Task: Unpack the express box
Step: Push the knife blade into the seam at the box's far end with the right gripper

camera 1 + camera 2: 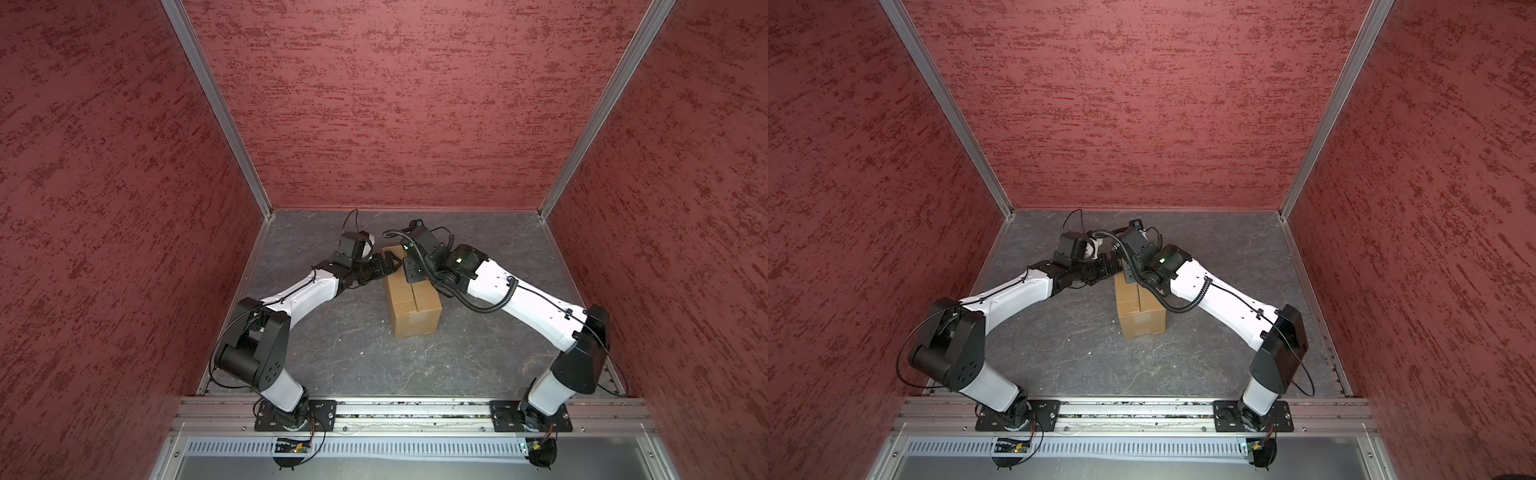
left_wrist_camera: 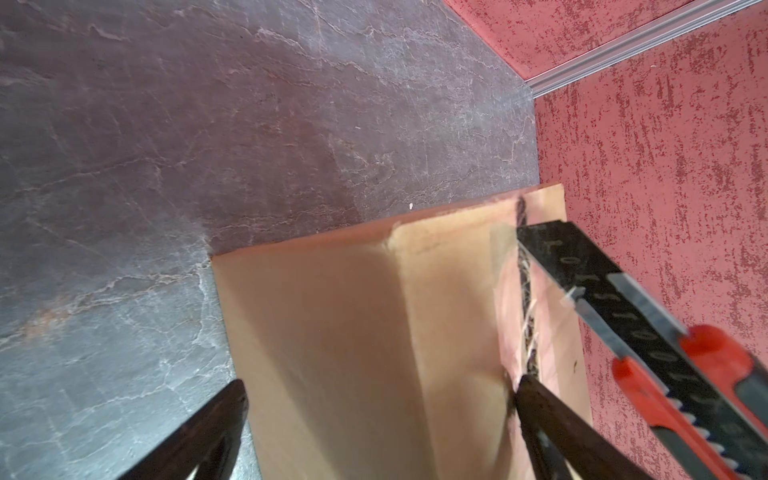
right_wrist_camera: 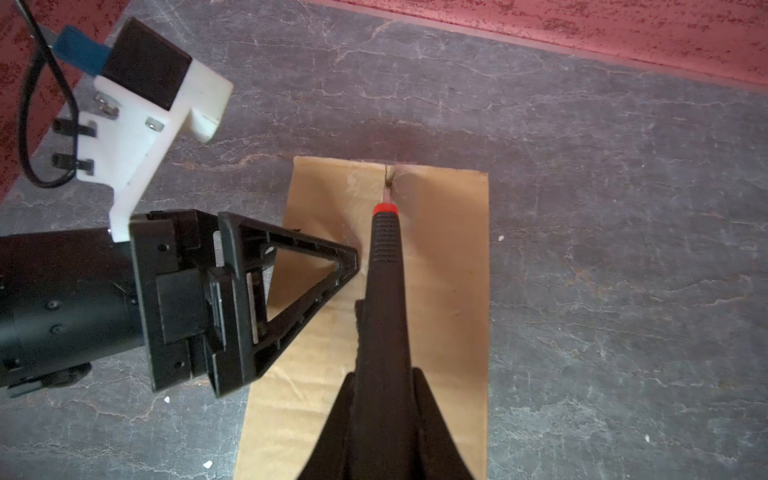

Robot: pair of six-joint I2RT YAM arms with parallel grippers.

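On the grey table (image 1: 332, 357), toward the back wall, we see the box (image 1: 415, 307) lying with its flaps down. Our left gripper (image 2: 380, 386) is spread wide across the box's left top edge. One finger (image 2: 544, 407) has its tip at the centre seam (image 2: 530, 328); the other (image 2: 220, 415) hangs beside the side wall, over the table. Our right gripper (image 3: 384, 399) is pressed together on a red-and-black knife (image 3: 384, 257), whose blade (image 2: 557, 253) meets the seam near the box's far end. Frayed fibres show along the seam.
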